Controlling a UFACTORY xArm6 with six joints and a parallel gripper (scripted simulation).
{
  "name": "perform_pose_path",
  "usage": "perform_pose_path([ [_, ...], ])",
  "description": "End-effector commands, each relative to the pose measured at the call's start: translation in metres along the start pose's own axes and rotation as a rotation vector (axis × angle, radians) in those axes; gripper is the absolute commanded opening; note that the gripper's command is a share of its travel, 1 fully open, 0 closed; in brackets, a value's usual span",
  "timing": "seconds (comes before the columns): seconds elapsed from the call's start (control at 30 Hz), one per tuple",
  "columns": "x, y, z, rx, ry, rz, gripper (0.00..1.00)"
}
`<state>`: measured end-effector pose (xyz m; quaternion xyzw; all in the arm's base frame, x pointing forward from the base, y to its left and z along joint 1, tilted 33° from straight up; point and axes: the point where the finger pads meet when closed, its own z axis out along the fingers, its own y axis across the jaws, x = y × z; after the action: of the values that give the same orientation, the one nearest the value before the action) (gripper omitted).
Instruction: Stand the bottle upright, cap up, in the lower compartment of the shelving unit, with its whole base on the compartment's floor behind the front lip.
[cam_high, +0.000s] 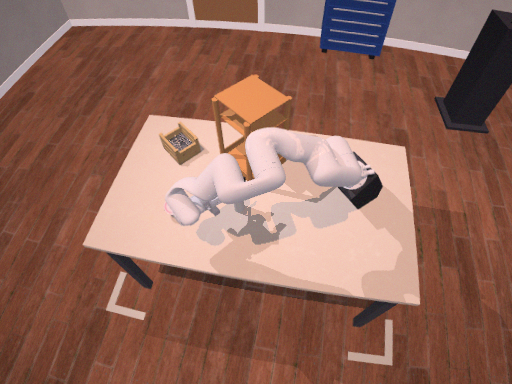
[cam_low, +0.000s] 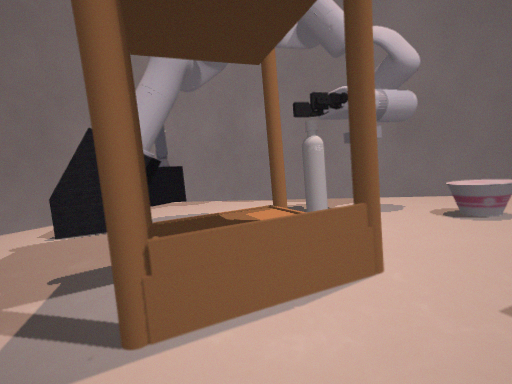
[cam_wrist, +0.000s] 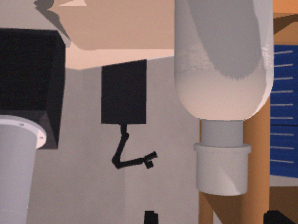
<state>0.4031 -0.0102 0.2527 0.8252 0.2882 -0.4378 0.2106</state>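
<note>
Tabletop (cam_low: 425, 310) bears upright bottle (cam_low: 315, 172); gripper (cam_low: 310, 108) (parted) level with cap

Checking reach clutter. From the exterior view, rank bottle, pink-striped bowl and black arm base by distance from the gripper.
1. bottle: right under the gripper, standing behind the shelving unit.
2. pink-striped bowl: far right on the table.
3. black arm base: far left. Depth makes 2 and 3 hard to separate.
</note>
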Motion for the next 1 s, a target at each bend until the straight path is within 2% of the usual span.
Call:
perform_pose_path([
  [0.0, 0.011, 0.001, -0.001, 0.0, 0.003, 0.002, 0.67],
  [0.97, 0.09, 0.001, -0.002, 0.0, 0.003, 0.002, 0.67],
])
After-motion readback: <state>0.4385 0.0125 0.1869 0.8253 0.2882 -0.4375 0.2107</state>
